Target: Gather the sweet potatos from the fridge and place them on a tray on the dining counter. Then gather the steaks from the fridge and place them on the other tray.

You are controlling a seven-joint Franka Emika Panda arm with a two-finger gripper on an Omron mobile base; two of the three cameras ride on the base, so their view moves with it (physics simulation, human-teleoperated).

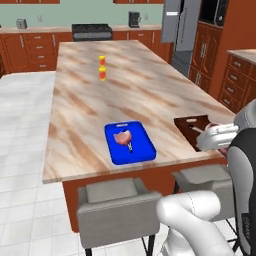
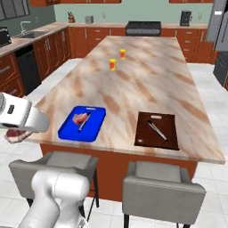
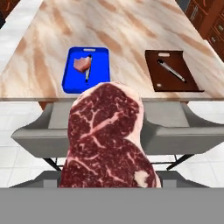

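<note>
A large dark-red marbled steak (image 3: 107,140) hangs in my gripper (image 2: 18,129), which is shut on it; the meat hides the fingertips in the hand view. I hold it off the near edge of the dining counter (image 3: 122,35), above the grey stools. A smaller steak (image 3: 80,64) lies on the blue tray (image 3: 70,81) beside a grey utensil. To its right, the dark brown tray (image 3: 154,81) holds only a thin utensil. The sweet potatos are out of view. The fridge (image 1: 180,25) stands at the far end of the room.
Two grey stools (image 2: 162,185) (image 2: 49,167) stand under the counter's near edge. Two small yellow-and-red containers (image 1: 102,70) sit on the far half of the counter. Wall counters with a stove (image 2: 142,27) and a sink (image 2: 31,33) line the back and left.
</note>
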